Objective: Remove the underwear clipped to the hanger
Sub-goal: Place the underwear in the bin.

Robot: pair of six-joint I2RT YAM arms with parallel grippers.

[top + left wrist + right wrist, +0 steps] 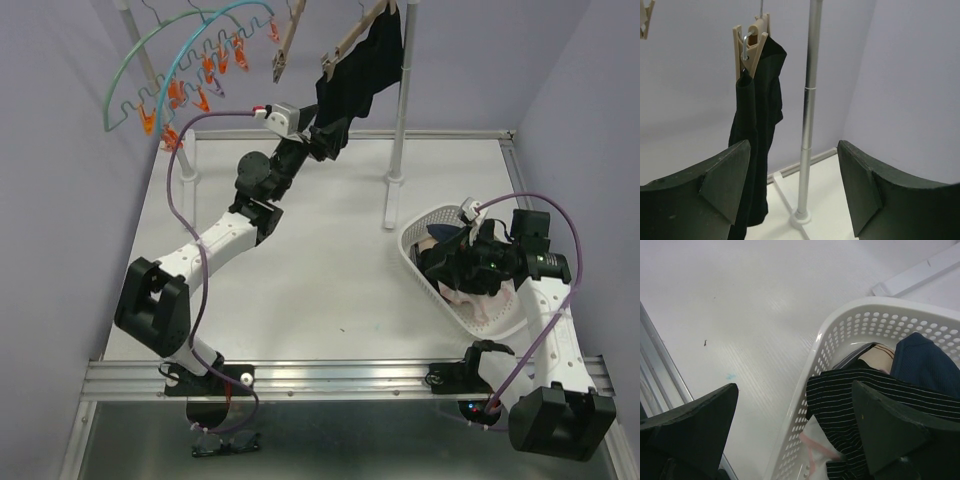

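Black underwear [757,125] hangs clipped to a wooden hanger [761,35]. The left end effector [794,147], open and empty, sits beside its hem; closing off-centre could miss cloth or swing the hanger.

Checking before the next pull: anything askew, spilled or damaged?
Nothing spilled or damaged. The black underwear hangs spread along the hanger, seen nearly edge-on in the left wrist view, with a second clip behind the near one. The other garments lie inside the white basket.
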